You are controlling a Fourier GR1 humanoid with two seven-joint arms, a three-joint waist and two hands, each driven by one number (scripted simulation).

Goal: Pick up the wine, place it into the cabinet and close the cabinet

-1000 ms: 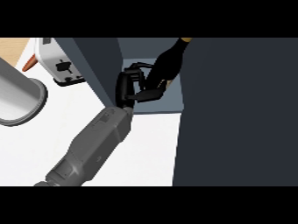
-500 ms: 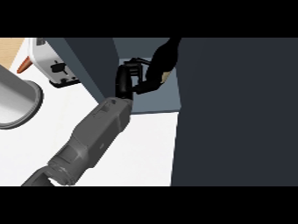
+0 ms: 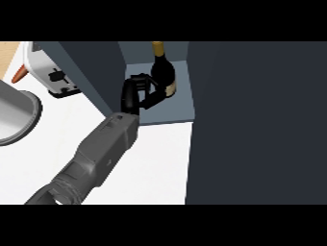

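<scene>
The dark wine bottle (image 3: 162,67) with a pale label stands on the grey-blue shelf of the open cabinet (image 3: 173,111), neck pointing to the top of the view. My left hand (image 3: 133,92) is just to the bottle's left, reaching in from the lower left. Its fingers are curled against the bottle's lower body. The bottle's base shows just right of the fingers. The cabinet's dark door (image 3: 266,125) stands open and fills the right side of the view. My right hand does not show.
A large grey cylinder (image 3: 3,115) sits at the left on the white counter (image 3: 152,163). A white appliance (image 3: 53,77) stands behind it against the cabinet's left wall (image 3: 88,62). A strip of wooden surface shows at the top left.
The bottle has gone from leaning to standing nearly upright on the shelf. Hand and bottle sit a little further left in the view, and the grey cylinder has slid towards the left edge.
</scene>
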